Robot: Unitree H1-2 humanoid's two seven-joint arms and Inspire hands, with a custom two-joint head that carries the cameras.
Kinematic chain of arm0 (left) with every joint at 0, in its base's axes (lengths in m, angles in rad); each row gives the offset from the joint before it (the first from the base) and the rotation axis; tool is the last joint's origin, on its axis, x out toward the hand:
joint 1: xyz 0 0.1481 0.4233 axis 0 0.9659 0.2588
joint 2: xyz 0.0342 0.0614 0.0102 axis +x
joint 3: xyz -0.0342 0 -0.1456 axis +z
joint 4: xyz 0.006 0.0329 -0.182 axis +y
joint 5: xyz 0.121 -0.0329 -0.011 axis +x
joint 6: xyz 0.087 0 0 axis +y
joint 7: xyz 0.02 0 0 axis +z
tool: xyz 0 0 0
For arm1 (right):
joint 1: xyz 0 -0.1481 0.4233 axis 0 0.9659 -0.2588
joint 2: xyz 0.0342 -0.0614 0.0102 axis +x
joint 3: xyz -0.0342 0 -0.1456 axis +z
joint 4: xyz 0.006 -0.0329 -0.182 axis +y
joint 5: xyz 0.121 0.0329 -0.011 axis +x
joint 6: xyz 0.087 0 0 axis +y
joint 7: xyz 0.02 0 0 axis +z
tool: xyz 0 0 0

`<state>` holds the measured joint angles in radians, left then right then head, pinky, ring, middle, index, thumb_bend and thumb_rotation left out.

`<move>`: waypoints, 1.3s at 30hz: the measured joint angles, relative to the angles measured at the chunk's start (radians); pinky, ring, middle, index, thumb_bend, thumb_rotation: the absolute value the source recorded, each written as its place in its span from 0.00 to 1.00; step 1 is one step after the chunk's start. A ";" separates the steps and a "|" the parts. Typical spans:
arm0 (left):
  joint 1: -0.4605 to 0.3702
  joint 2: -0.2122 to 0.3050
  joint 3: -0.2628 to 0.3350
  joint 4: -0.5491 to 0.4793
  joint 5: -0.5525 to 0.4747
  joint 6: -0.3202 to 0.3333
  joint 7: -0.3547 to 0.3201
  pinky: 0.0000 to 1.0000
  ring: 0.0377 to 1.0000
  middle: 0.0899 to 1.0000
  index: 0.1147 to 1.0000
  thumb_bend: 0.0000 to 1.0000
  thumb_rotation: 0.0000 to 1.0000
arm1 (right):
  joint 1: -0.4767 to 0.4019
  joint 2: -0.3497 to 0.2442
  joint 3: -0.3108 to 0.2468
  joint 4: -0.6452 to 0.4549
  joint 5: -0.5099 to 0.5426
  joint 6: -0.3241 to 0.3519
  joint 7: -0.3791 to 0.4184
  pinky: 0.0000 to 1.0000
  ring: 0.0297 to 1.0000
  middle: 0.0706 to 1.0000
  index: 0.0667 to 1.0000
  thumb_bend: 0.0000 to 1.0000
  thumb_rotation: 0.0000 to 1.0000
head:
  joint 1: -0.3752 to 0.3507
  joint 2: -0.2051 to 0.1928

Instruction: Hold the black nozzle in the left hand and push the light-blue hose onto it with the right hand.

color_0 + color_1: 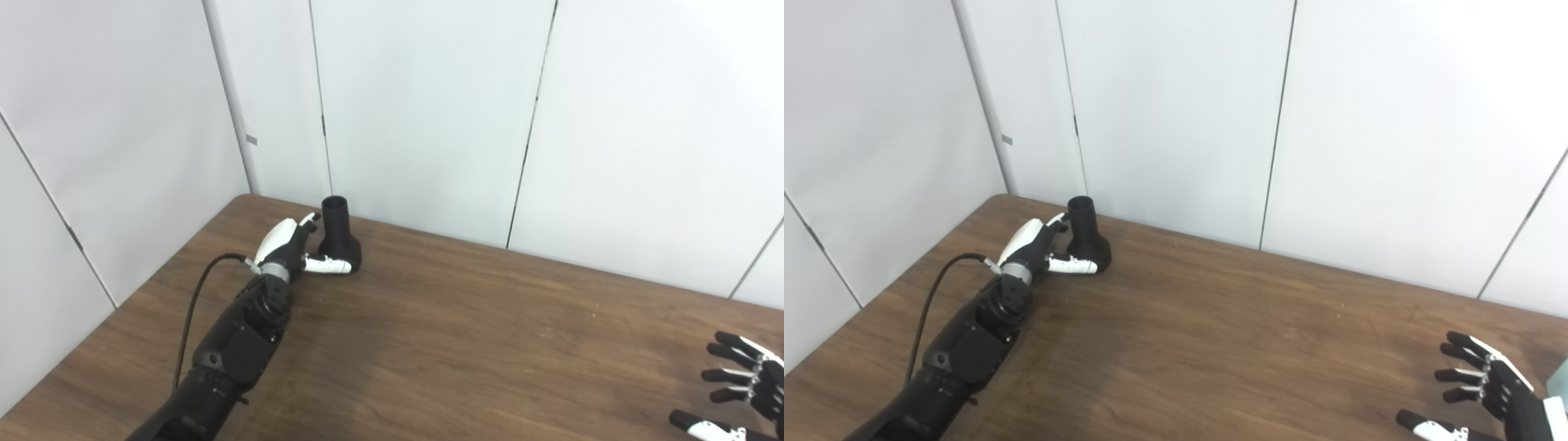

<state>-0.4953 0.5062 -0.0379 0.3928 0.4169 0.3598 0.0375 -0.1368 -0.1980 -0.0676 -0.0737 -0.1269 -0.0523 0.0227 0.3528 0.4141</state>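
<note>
We see the black nozzle (339, 236) standing upright on the wooden table (465, 343), close to the far left corner and just in front of the white wall panels (429, 110). Its narrow round mouth points up and its wider flared base rests on the tabletop.

Our left hand (293, 246) is right against the nozzle on its left side. The thumb lies across the front of the flared base, and the fingers (308, 222) reach toward the narrow neck from the left. We see the hand partly around the nozzle, but we cannot tell whether or not it is grasping it; the nozzle sits on the table, not lifted. The left forearm runs back from there toward the near left edge, with a black cable (196, 300) looping off the wrist.

Our right hand (1482, 383) is well apart from all this, at the near right corner of the table. It holds nothing, its fingers spread and pointing left, the thumb low beneath them. A sliver of something pale blue-green (1562, 373) shows at the right edge of the right eye view, too cut off to identify.
</note>
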 measured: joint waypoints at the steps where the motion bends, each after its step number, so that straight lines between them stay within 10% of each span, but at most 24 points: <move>1: -0.004 -0.002 0.000 0.011 0.000 -0.012 0.001 1.00 1.00 0.88 0.92 1.00 0.34 | 0.003 0.000 0.000 -0.003 0.000 0.000 0.000 0.49 0.60 0.72 0.74 0.73 0.00 | 0.000 0.000; 28: -0.013 -0.036 -0.009 0.016 -0.021 -0.021 -0.002 1.00 0.89 0.76 0.75 0.98 0.22 | 0.032 -0.002 -0.007 -0.065 0.006 0.023 0.009 0.51 0.61 0.73 0.75 0.71 0.03 | -0.009 0.038; 32: -0.018 -0.039 -0.008 0.019 -0.011 -0.017 0.028 0.92 0.62 0.49 0.55 0.92 0.12 | 0.033 -0.002 -0.008 -0.071 0.009 0.034 0.010 0.52 0.61 0.73 0.76 0.71 0.03 | -0.006 0.049; 33: -0.020 -0.040 -0.007 0.020 0.000 -0.015 0.044 0.89 0.55 0.43 0.48 0.69 0.05 | 0.033 -0.002 -0.008 -0.071 0.010 0.035 0.010 0.52 0.62 0.74 0.76 0.70 0.02 | -0.005 0.051; 39: -0.024 -0.067 -0.004 0.035 0.024 -0.016 0.136 0.92 0.51 0.40 0.43 0.53 0.00 | 0.033 -0.004 -0.008 -0.072 0.016 0.039 0.012 0.53 0.62 0.74 0.76 0.69 0.02 | -0.002 0.054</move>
<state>-0.5196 0.4394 -0.0423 0.4283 0.4414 0.3433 0.1735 -0.1034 -0.2018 -0.0759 -0.1452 -0.1109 -0.0138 0.0343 0.3513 0.4678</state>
